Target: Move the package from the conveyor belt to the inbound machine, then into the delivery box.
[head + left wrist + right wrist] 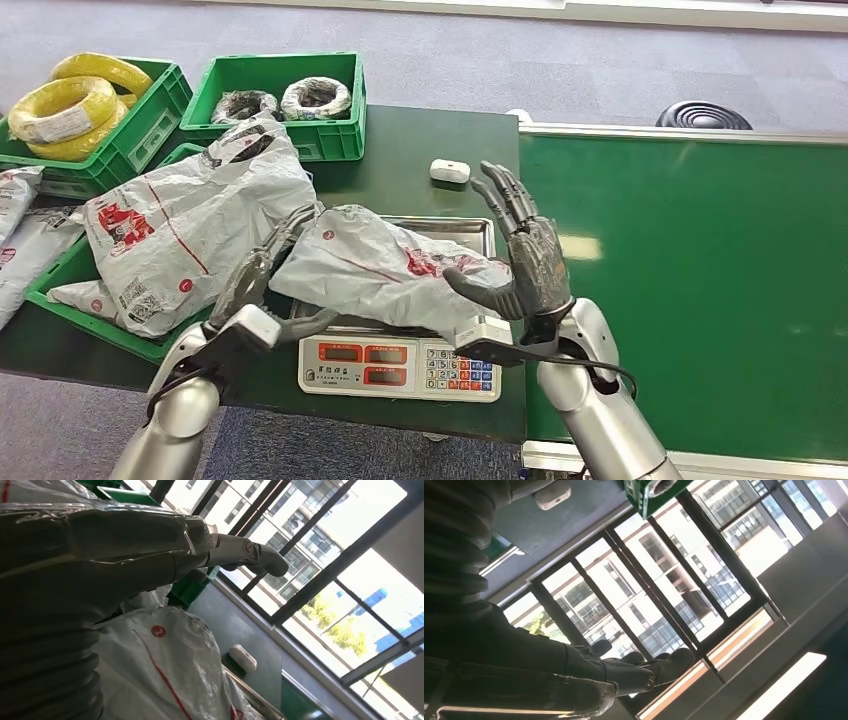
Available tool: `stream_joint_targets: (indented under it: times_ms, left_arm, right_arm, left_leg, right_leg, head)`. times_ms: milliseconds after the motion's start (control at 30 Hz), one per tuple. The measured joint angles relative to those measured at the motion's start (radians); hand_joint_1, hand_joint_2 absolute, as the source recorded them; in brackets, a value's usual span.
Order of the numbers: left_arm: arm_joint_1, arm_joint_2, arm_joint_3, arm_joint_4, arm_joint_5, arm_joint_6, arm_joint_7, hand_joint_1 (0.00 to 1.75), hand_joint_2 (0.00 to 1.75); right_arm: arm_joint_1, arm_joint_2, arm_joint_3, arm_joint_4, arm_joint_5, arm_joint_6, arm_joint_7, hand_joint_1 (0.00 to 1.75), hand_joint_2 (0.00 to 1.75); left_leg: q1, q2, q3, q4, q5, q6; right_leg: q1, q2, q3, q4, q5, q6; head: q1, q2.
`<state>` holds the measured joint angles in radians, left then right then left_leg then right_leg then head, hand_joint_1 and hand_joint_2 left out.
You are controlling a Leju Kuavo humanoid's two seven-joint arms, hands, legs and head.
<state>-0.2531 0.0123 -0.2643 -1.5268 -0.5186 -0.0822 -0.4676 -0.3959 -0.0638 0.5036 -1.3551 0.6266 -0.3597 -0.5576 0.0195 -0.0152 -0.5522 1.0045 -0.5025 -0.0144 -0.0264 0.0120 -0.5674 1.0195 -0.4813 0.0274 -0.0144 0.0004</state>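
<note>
A grey plastic package [385,265] with red print lies across the steel tray [462,227] of the weighing machine [400,366]. My left hand [262,268] lies at its left end, fingers stretched against the bag's edge. My right hand [525,260] stands at its right end, fingers spread upward and thumb touching the bag. In the left wrist view the package [160,670] sits just beyond my left hand [100,555]. The right wrist view has my right hand [524,660] with straight fingers. The green conveyor belt [700,270] runs to the right. The green delivery box [95,318] stands to the left.
A larger grey package [190,225] is piled in the delivery box. Behind are green crates with yellow cable coils [70,105] and wrapped coils [315,98]. A small white device [450,171] lies on the table behind the machine. A black round object [703,116] sits beyond the belt.
</note>
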Motion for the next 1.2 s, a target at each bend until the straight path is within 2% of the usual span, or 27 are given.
stream_joint_targets:
  times_ms: [100,300,567,667,700,800,833,900,1033,1200]
  left_arm:
    - [-0.098,-0.001,-0.085,0.134,-0.05,-0.002,0.032,0.0,1.75]
    - [-0.215,-0.015,-0.19,0.317,-0.122,-0.006,0.083,0.0,1.75]
    - [-0.281,-0.033,-0.253,0.466,-0.132,-0.017,0.088,0.0,1.75]
    - [-0.297,-0.034,-0.266,0.493,-0.129,-0.06,0.089,0.0,1.75]
    - [-0.304,-0.034,-0.273,0.506,-0.129,-0.085,0.091,0.31,1.75]
    - [-0.327,-0.034,-0.299,0.553,-0.14,-0.13,0.1,1.54,1.75]
    - [-0.336,-0.035,-0.307,0.568,-0.148,-0.133,0.104,1.68,1.75]
    - [-0.353,-0.038,-0.321,0.595,-0.161,-0.129,0.11,1.75,1.75]
    - [-0.377,-0.04,-0.329,0.618,-0.164,-0.1,0.114,1.75,1.75]
    - [-0.382,-0.032,-0.314,0.58,-0.185,-0.074,0.139,1.75,1.75]
  right_arm:
    - [0.024,-0.025,-0.024,-0.059,-0.062,-0.034,-0.025,0.0,1.75]
    - [0.066,-0.048,-0.052,-0.153,-0.159,-0.107,-0.065,0.0,1.75]
    - [0.099,-0.067,-0.058,-0.239,-0.179,-0.127,-0.066,0.0,1.75]
    - [0.102,-0.073,-0.058,-0.25,-0.182,-0.133,-0.066,0.0,1.75]
    - [0.102,-0.074,-0.058,-0.252,-0.183,-0.137,-0.066,0.0,1.75]
    - [0.107,-0.079,-0.058,-0.262,-0.189,-0.149,-0.068,0.0,1.75]
    - [0.109,-0.08,-0.059,-0.267,-0.191,-0.151,-0.07,0.0,1.75]
    - [0.114,-0.08,-0.059,-0.277,-0.189,-0.154,-0.077,0.0,1.75]
    - [0.127,-0.078,-0.06,-0.294,-0.166,-0.155,-0.079,0.0,1.75]
    - [0.153,-0.068,-0.073,-0.309,-0.145,-0.15,-0.081,0.0,1.75]
  left_leg:
    - [0.0,0.002,0.0,0.0,0.0,0.0]
    - [0.0,0.003,-0.001,0.0,0.0,0.0]
    - [0.0,0.004,-0.001,0.0,0.0,0.0]
    - [0.0,0.004,-0.001,0.0,0.0,0.0]
    - [0.0,0.004,-0.001,0.0,0.0,0.0]
    - [0.0,0.004,-0.001,0.0,0.0,0.0]
    - [0.0,0.004,-0.001,0.0,0.0,0.0]
    - [0.0,0.004,-0.001,-0.001,0.0,0.0]
    - [0.0,0.004,-0.001,-0.001,0.0,0.0]
    - [0.0,0.004,-0.001,-0.001,0.0,0.0]
  right_leg:
    - [0.0,0.002,0.0,0.0,0.0,0.0]
    - [0.0,0.003,-0.002,0.0,0.0,0.0]
    - [0.0,0.005,-0.002,0.0,0.0,0.0]
    - [0.0,0.005,-0.002,0.0,0.0,0.0]
    - [0.0,0.005,-0.002,0.0,0.0,0.0]
    - [0.0,0.005,-0.002,0.0,0.0,0.0]
    - [0.0,0.005,-0.002,0.0,0.0,0.0]
    - [0.0,0.005,-0.002,0.0,0.0,0.0]
    - [0.0,0.005,-0.002,0.0,0.0,0.0]
    - [0.0,0.005,-0.002,0.001,0.0,0.0]
  head:
    - [0.0,0.0]
    - [0.0,0.0]
    - [0.0,0.0]
    - [0.0,0.0]
    - [0.0,0.0]
    - [0.0,0.0]
    - [0.0,0.0]
    - [0.0,0.0]
    - [0.0,0.0]
    - [0.0,0.0]
